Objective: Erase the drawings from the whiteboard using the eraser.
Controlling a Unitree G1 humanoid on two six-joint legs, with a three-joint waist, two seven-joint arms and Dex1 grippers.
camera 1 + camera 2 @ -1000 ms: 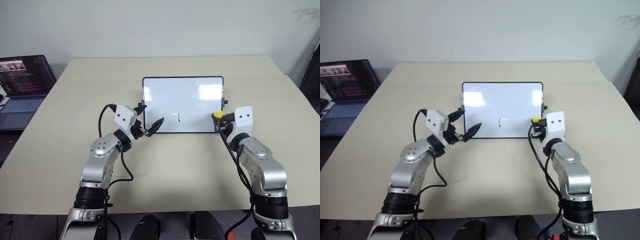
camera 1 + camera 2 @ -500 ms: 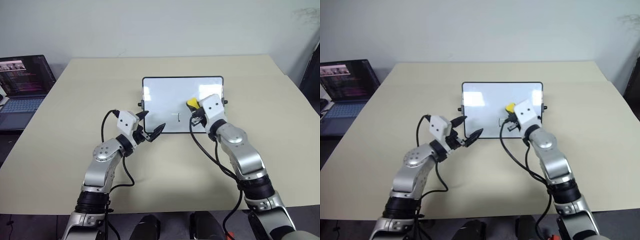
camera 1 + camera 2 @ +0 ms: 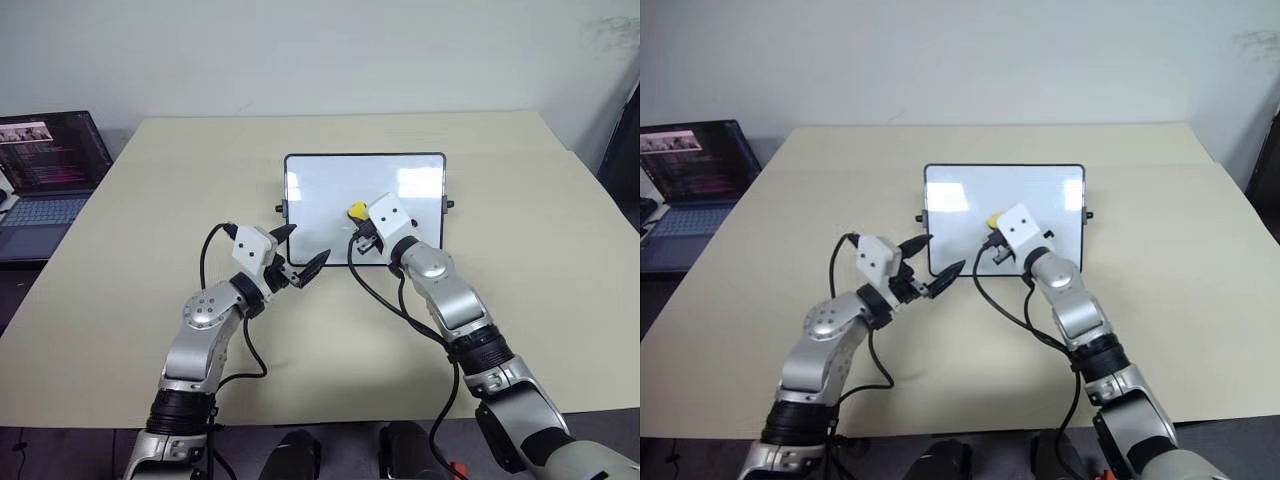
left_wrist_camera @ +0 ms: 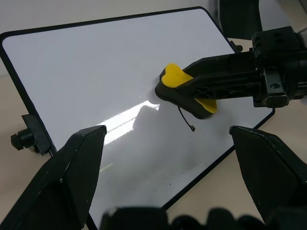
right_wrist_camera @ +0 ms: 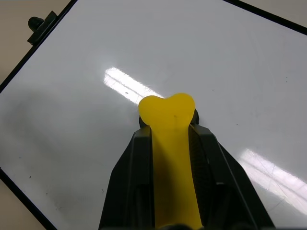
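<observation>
Sliding eraser point(image 4: 184, 91) leftward across whiteboard point(image 3: 330, 190), right gripper point(image 3: 358, 222)

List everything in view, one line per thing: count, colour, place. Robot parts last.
Rectangular glossy whiteboard with thin black frame: one, white, propped at the table's middle.
Oblong yellow eraser with dark underside: one, yellow, pressed against the whiteboard's face.
Thin dark marker stroke: one visible, dark, on the board just beside the eraser.
Beige table: one, beige, under the board.
Open laptop with lit screen: one, dark, off the table's left edge.
Left tool: one, black fingers, open, near the board's lower left corner.
Right tool: one, black fingers, shut on the eraser.
</observation>
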